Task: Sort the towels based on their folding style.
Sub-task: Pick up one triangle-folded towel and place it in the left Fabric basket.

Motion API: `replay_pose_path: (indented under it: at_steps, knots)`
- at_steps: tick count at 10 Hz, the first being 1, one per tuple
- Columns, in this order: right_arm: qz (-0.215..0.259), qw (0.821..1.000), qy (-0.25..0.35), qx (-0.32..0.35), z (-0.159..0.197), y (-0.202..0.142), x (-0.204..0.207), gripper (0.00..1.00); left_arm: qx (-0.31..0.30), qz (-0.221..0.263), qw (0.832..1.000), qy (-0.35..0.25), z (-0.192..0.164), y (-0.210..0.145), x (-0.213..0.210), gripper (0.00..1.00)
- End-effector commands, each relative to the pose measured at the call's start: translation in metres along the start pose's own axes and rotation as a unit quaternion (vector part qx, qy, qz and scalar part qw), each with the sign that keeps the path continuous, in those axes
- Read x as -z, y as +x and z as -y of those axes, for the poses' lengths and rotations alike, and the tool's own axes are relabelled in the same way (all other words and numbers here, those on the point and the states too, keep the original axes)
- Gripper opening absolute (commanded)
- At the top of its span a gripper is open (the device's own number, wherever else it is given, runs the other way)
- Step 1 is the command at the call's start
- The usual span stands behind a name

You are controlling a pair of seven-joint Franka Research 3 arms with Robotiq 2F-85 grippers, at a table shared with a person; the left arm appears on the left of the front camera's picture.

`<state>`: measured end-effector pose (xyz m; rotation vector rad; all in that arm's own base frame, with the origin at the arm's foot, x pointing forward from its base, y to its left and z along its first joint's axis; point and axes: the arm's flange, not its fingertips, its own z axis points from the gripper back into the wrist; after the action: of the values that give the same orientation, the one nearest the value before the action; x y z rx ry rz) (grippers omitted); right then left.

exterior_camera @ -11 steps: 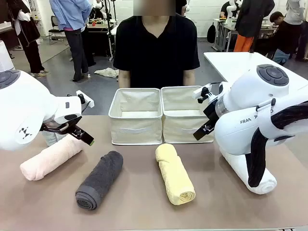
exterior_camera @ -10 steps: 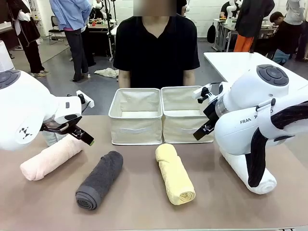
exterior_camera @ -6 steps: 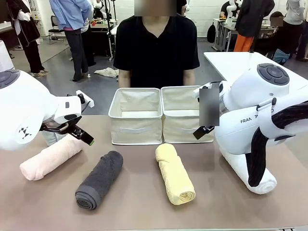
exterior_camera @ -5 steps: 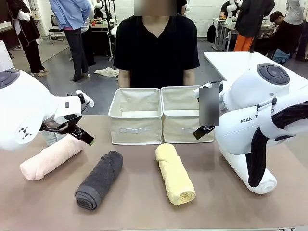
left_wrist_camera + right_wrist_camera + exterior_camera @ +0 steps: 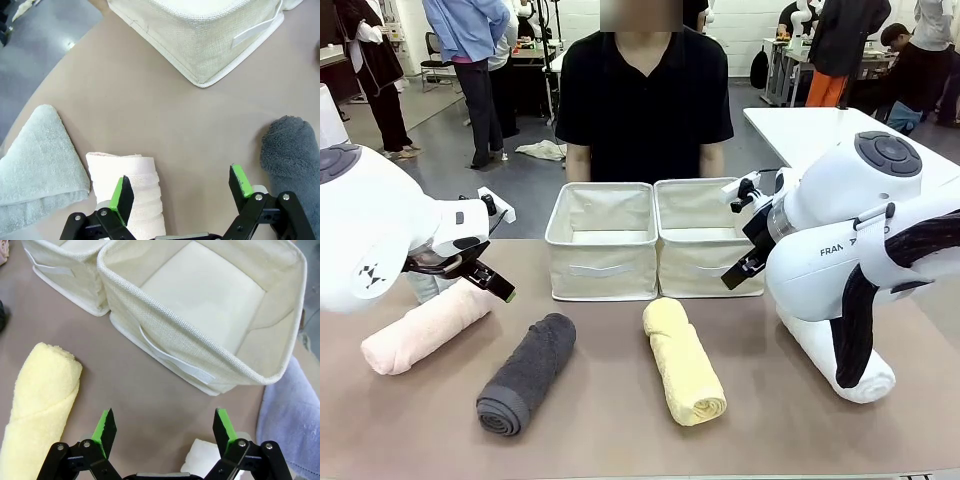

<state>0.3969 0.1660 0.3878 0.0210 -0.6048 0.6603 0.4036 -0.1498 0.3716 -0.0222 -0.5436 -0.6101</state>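
1. Left gripper [image 5: 182,187] had not moved: wide, empty, over the pink roll [image 5: 425,328], left of the bins [image 5: 602,270].
2. Grey roll [image 5: 527,373] and yellow roll [image 5: 684,360] lay untouched before the bins.
3. Right gripper [image 5: 162,427] stayed wide and empty beside the bins; sorting seemingly unstarted.

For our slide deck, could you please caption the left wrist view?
Open left gripper hovers between pink towel and dark grey towel, both rolled; mint folded towel, beige bin nearby.
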Motion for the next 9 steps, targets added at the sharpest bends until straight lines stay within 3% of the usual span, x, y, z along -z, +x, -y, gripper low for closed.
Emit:
replay_pose_path:
  at_steps: [1, 6, 7, 9]
  knots:
    - [0.003, 1.0, -0.001, 0.0, 0.0, 0.001, -0.002, 1.0, 0.0, 0.0, 1.0, 0.0, 0.0, 0.0, 0.0, 1.0]
    - [0.0, 1.0, 0.0, 0.0, 0.0, 0.0, 0.0, 1.0, 0.0, 0.0, 1.0, 0.0, 0.0, 0.0, 0.0, 1.0]
    - [0.001, 1.0, -0.011, 0.009, -0.001, 0.01, -0.026, 1.0, 0.015, -0.013, 1.0, 0.012, -0.005, 0.01, -0.026, 1.0]
    - [-0.047, 0.998, -0.002, 0.038, -0.002, 0.029, -0.088, 1.0, 0.021, -0.036, 0.999, -0.005, -0.012, 0.035, -0.096, 1.0]
